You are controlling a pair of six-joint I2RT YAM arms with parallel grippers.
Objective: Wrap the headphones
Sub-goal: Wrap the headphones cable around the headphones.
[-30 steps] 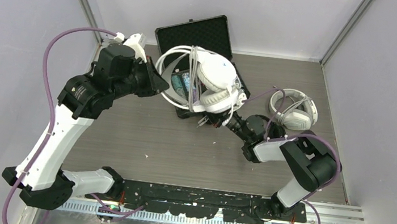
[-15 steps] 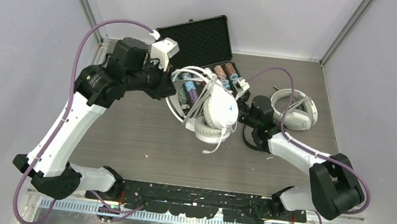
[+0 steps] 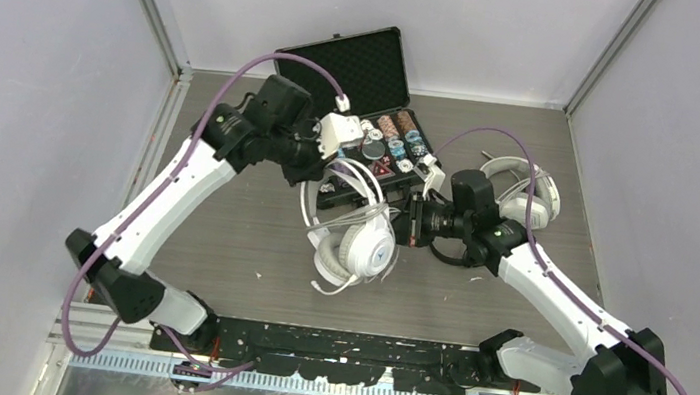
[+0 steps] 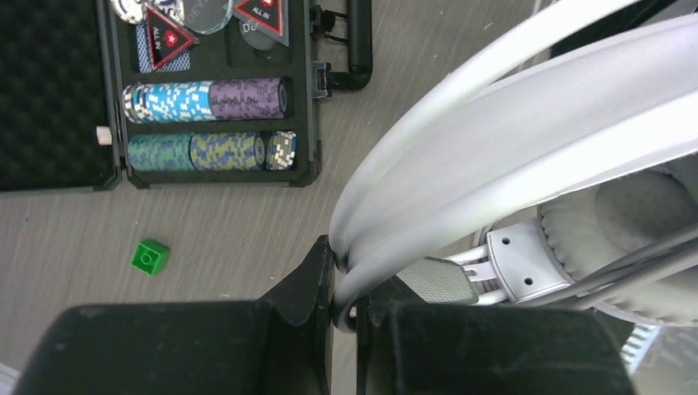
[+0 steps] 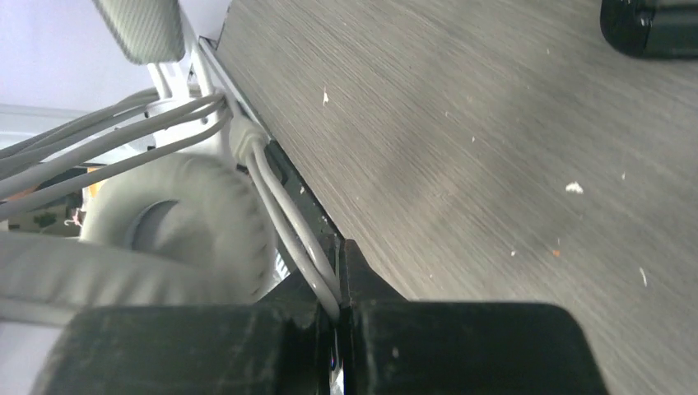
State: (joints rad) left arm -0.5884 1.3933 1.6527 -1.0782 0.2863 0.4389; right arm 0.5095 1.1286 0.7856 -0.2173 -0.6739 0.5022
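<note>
The grey wood-grain table [image 3: 251,236] carries everything. The left arm [image 3: 175,196] reaches in from the near left corner and the right arm [image 3: 556,293] from the near right corner, and they meet over the middle of the surface. An open black case [image 3: 348,61] lies at the middle of the far edge, its foam lid tipped back against the wall.

The white round-cup headphones [image 3: 360,244] hang between the two arms, over the middle of the table just in front of the case. Whether the cups touch the surface cannot be told. A white-grey headset [image 3: 528,194] lies flat near the far right corner, partly crossed by the right arm's purple cable.

The left gripper [image 4: 346,288] is clamped on the headband [image 4: 510,140], with a finger pressed to each side of the two bands. The right gripper [image 5: 339,276] has its fingers pinched together on the grey cord [image 5: 284,214], which runs doubled past the ear pad [image 5: 177,214].

Rows of poker chips [image 4: 206,99] fill the case tray. A small green block [image 4: 151,256] sits on the table just outside the case's edge.
</note>
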